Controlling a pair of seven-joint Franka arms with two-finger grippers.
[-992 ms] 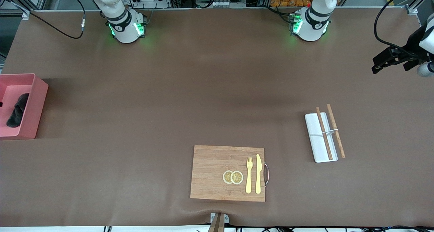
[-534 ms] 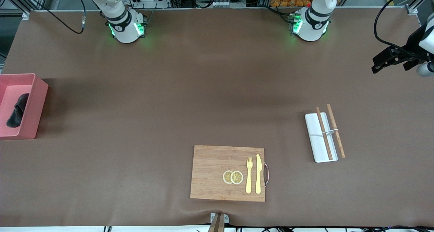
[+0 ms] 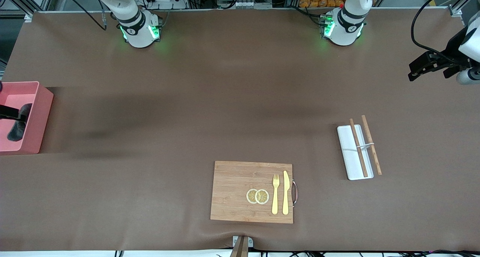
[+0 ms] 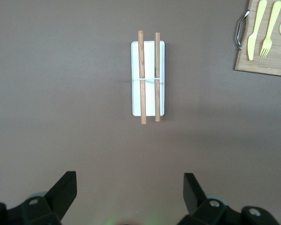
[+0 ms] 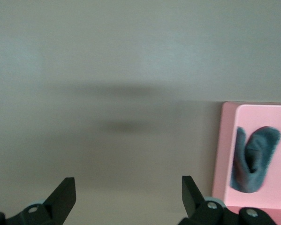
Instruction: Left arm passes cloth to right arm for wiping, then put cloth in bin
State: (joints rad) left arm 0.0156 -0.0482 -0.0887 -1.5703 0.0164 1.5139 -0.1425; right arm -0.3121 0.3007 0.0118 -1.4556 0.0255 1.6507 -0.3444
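Salmon-pink plastic frames the scene at the right arm's end of the worktop (image 3: 225, 99): the bin (image 3: 35, 118) sits there with the cloth (image 3: 17, 127) lying crumpled inside it, touching no hand; in the right wrist view the same charcoal-grey cloth (image 5: 253, 159) rests folded on the bin's floor (image 5: 229, 154); the right hand (image 5: 128, 192) hangs in the air with its two black fingers (image 5: 63, 197) spread wide and nothing between them, over bare brown worktop just beside the bin; in the front view only a dark sliver of it shows at the picture's edge above the bin.

At the left arm's end, the left hand (image 3: 422, 67) hangs above the worktop near its edge, and the left wrist view shows it (image 4: 128, 190) with fingers (image 4: 60, 192) spread apart and empty; under that camera lies a white tray (image 4: 148, 79) with two wooden sticks (image 4: 141, 77) laid lengthwise across it, bound by a thin band; in the front view the tray (image 3: 350, 155) lies well apart from the bin, with one stick (image 3: 358, 148) on it and the other along its edge.

Nearest the front camera sits a wooden cutting board (image 3: 240, 191) with a metal handle (image 3: 295, 192); on it lie two lemon slices (image 3: 257, 196), touching each other, beside a yellow fork (image 3: 275, 194) and a yellow knife (image 3: 285, 192) set side by side.
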